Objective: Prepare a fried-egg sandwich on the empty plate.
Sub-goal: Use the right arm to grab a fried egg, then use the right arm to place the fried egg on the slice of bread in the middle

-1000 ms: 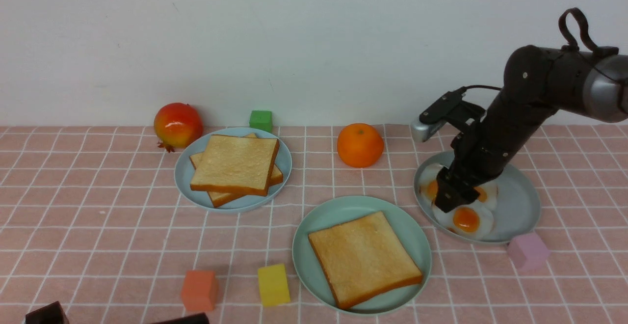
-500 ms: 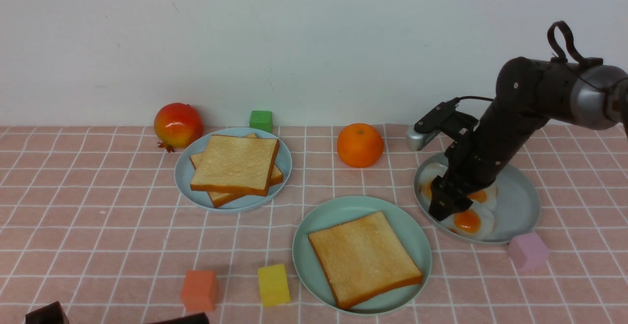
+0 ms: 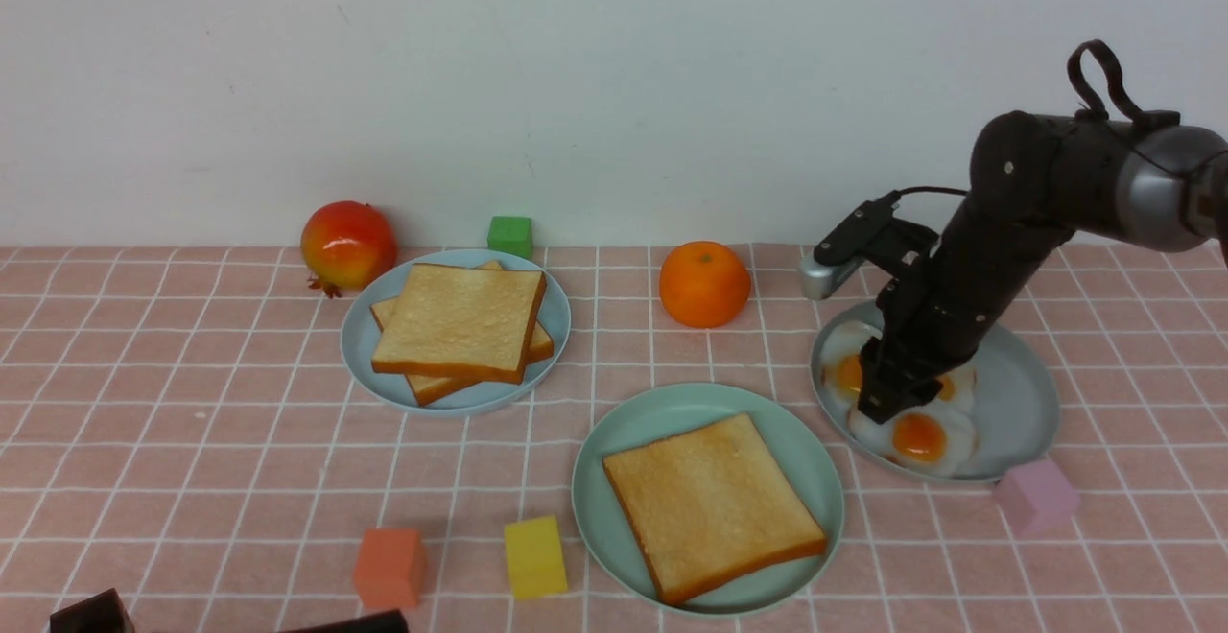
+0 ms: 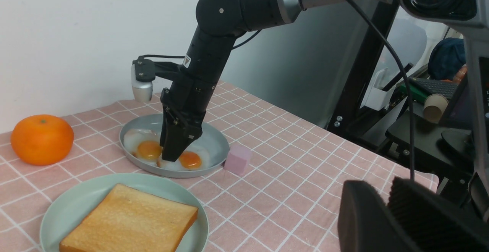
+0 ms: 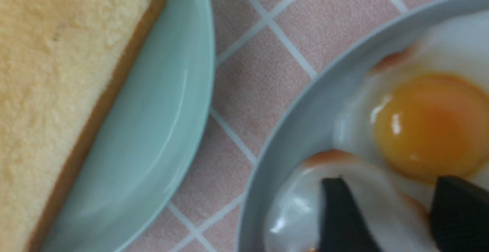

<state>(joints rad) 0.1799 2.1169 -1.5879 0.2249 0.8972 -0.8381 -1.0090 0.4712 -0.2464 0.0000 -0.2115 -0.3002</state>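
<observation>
The empty plate, mint green (image 3: 614, 441) (image 4: 68, 206) (image 5: 164, 122), holds one toast slice (image 3: 710, 504) (image 4: 130, 225) (image 5: 57, 91). Fried eggs (image 3: 919, 436) (image 4: 190, 159) (image 5: 431, 126) lie on the grey-blue plate (image 3: 1017, 393) (image 4: 214, 141) to its right. My right gripper (image 3: 883, 412) (image 4: 172, 156) (image 5: 393, 181) points down onto the eggs. Its jaws stand apart, with egg white between the tips. My left gripper (image 4: 386, 185) hangs over the cloth, away from the plates. Only a narrow gap shows between its fingers, and nothing is in it.
A pale blue plate (image 3: 360, 336) at the back left carries two stacked toast slices (image 3: 460, 331). A pomegranate (image 3: 347, 243), a green cube (image 3: 509, 234) and an orange (image 3: 704, 283) stand near the wall. A pink cube (image 3: 1034, 496) touches the egg plate. Yellow (image 3: 535, 556) and orange (image 3: 389, 568) cubes sit in front.
The right arm has lowered its gripper onto the eggs. Its jaws have narrowed. Toast and plates have not moved.
</observation>
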